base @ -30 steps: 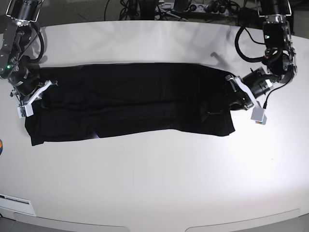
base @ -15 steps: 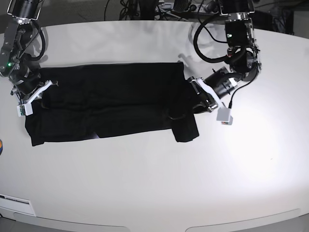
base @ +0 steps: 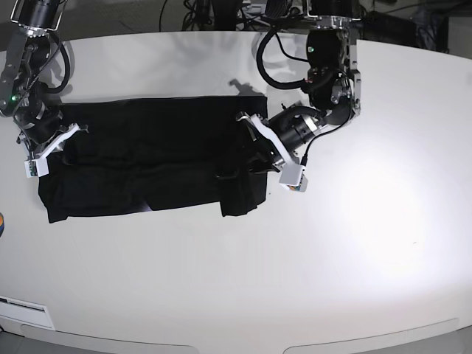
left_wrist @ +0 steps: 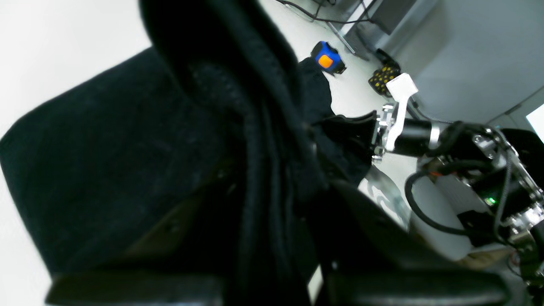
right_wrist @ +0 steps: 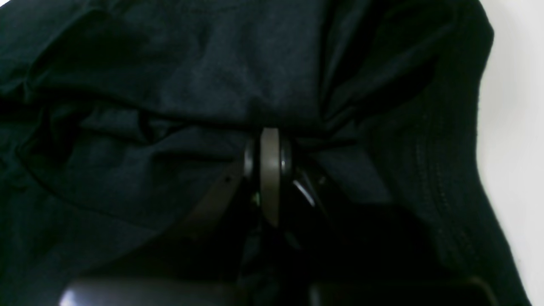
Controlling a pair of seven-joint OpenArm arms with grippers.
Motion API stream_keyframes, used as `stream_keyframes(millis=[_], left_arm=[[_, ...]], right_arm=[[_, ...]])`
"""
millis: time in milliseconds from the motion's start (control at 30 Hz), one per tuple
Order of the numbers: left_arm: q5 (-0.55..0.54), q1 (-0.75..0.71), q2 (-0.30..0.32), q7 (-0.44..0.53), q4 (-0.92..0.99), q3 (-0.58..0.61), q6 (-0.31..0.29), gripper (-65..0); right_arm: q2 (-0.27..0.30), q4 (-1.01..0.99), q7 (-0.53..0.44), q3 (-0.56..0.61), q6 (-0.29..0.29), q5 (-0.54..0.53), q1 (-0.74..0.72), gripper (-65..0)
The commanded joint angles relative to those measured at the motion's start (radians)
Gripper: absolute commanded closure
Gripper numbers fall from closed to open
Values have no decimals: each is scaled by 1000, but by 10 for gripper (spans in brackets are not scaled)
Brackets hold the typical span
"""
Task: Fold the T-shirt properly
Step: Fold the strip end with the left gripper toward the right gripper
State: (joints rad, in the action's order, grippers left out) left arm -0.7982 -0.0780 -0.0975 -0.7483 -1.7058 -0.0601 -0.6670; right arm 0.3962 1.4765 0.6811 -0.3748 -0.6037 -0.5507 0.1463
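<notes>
- While the T-shirt (base: 147, 158) lies flat on the bench (base: 332, 258), I see my left claw (base: 254, 151) clamped on its folded-over end.
- My right claw (base: 55, 144) is closed, pinching the opposite end.

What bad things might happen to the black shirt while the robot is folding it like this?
1. The left end effector pinches only the edge of the T-shirt, so the cloth may slip out partway through the fold.
2. The folded-over flap hangs lower than the rest along the near side, so the fold could land crooked.
3. The right end effector is shut on bunched cloth at the other end, and a hard tug might wrinkle it more.
</notes>
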Motion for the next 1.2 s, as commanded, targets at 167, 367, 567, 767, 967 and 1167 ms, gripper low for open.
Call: stream_keyframes(millis=[167, 367, 567, 767, 967, 1167], left_arm=[[-33, 53, -19, 38, 82, 0, -10, 0], [-122, 64, -19, 6, 112, 1, -11, 0], [-179, 64, -19, -42, 112, 1, -14, 0], [-179, 64, -19, -58, 112, 18, -14, 0], [-182, 64, -19, -50, 112, 65, -14, 0], [-366, 65, -28, -47, 111, 75, -14, -379]], right_arm=[[15, 8, 22, -4, -6, 1, -6, 0], [15, 8, 24, -4, -6, 0, -5, 0], [15, 8, 31, -4, -5, 0, -6, 0], [14, 8, 32, -4, -5, -11, -6, 0], [15, 8, 39, -4, -1, -13, -6, 0], [15, 8, 97, -5, 1, -91, -8, -111]])
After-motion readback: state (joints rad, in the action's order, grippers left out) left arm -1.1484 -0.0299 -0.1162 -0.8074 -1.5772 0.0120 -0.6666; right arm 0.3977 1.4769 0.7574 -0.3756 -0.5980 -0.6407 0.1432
